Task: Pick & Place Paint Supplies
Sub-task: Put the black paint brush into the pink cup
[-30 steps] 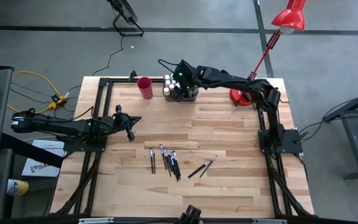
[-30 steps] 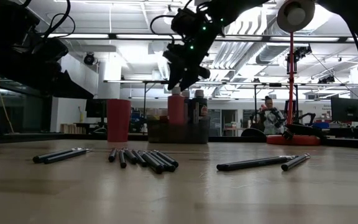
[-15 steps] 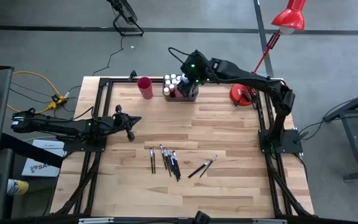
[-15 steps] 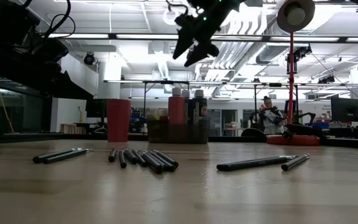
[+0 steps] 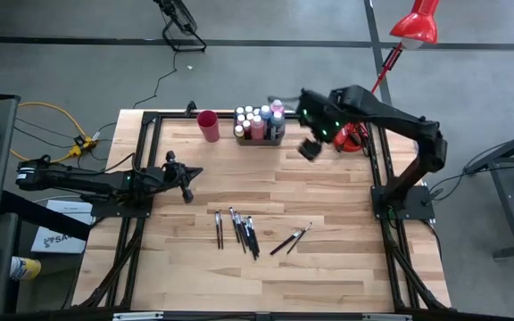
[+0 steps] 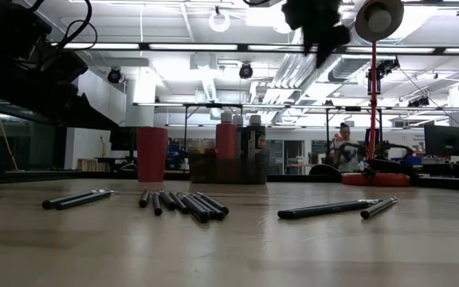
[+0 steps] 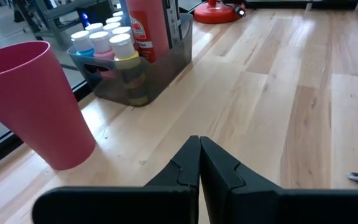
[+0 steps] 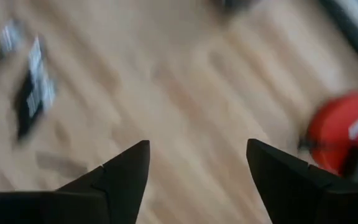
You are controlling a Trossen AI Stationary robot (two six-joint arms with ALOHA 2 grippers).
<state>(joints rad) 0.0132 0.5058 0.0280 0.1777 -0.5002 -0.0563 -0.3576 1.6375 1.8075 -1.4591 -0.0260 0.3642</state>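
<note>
The small paint bottles with pale caps (image 5: pixel 257 120) are standing packed together in the grey rectangular plastic tray (image 5: pixel 276 140) at the far edge of the pale wooden bench (image 5: pixel 328 187), with a taller red bottle (image 7: pixel 148 28) among them. None is lying loose on the boards, so that part of the job appears done.

The right hand (image 5: pixel 310 148) is hanging in the air with its two dark fingers (image 8: pixel 126 171) spread wide and nothing between them. The tray is sitting just beside this hand, toward the left arm's side, and the round red base of a lamp (image 5: pixel 346 136) is resting near it on the opposite side.

The thin dark-handled paintbrushes are lying flat on the bench, well away from the right hand and nearer the front edge: a main cluster (image 5: pixel 239 230) and a separate crossed pair (image 5: pixel 291 239). In the low view they are showing as a loose row (image 6: pixel 183 203) and two apart (image 6: pixel 333 209). These seem to be what is left to move.

The left hand (image 5: pixel 186 183) is waiting over the bench with its fingers pressed together on nothing. A red cylindrical plastic cup (image 5: pixel 208 126) is standing upright ahead of it, next to the tray; whether anything is inside the cup cannot be told.
</note>
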